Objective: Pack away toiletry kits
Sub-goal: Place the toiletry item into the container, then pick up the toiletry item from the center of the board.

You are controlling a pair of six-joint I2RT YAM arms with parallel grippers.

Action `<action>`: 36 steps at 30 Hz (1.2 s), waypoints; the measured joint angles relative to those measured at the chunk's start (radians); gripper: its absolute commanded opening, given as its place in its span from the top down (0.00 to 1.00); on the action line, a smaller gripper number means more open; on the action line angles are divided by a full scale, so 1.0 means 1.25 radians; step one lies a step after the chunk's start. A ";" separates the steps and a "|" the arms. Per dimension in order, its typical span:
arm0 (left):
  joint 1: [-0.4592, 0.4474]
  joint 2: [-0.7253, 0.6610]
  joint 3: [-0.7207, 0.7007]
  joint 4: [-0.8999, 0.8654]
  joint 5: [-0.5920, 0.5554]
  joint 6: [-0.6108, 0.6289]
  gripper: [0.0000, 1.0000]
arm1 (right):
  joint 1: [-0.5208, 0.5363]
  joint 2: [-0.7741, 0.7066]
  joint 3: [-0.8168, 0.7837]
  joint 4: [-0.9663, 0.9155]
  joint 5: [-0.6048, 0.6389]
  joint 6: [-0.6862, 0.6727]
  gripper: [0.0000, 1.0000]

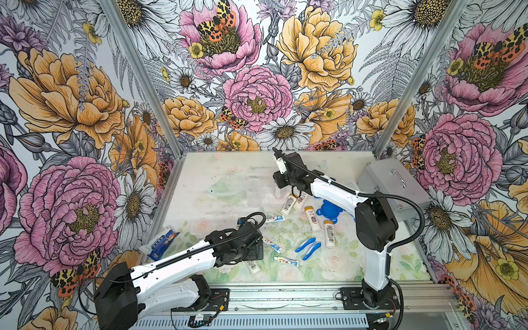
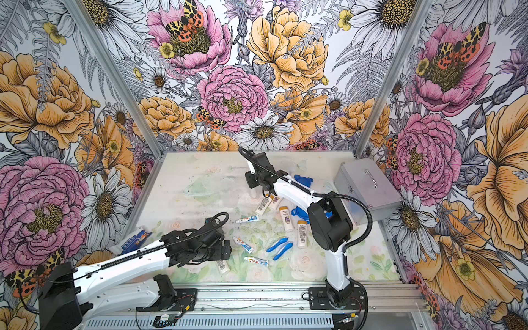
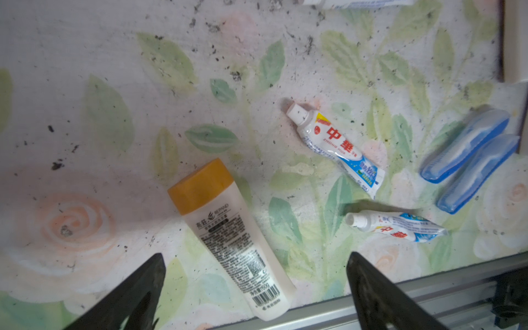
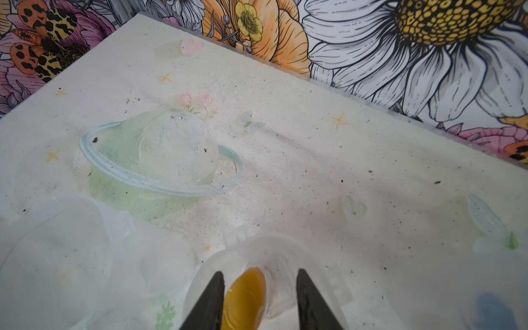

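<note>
In the right wrist view my right gripper [image 4: 260, 271] hangs over a clear plastic cup [image 4: 288, 254]. An orange-capped bottle [image 4: 245, 297] stands inside the cup between the fingers; the jaws are parted, with a gap on one side of the cap. My left gripper [image 3: 255, 254] is wide open low over another orange-capped white bottle [image 3: 228, 240] lying by the table's front edge [image 1: 253, 267]. Loose on the mat lie more bottles [image 1: 311, 218], toothpaste tubes [image 1: 273, 245] and two blue toothbrushes [image 1: 307, 248]. A blue lid [image 1: 331, 210] lies beside the right arm.
A silver metal case [image 1: 394, 185] with a handle stands at the right edge. A blue-white packet [image 1: 163, 241] lies at the left edge. More clear cups [image 4: 57, 243] sit beside the one under my right gripper. A second blue lid [image 2: 303, 180] lies behind the right arm.
</note>
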 measured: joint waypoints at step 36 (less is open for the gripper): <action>0.074 0.123 0.140 0.067 0.001 0.169 0.02 | -0.098 -0.314 -0.595 -0.043 -0.029 0.150 0.41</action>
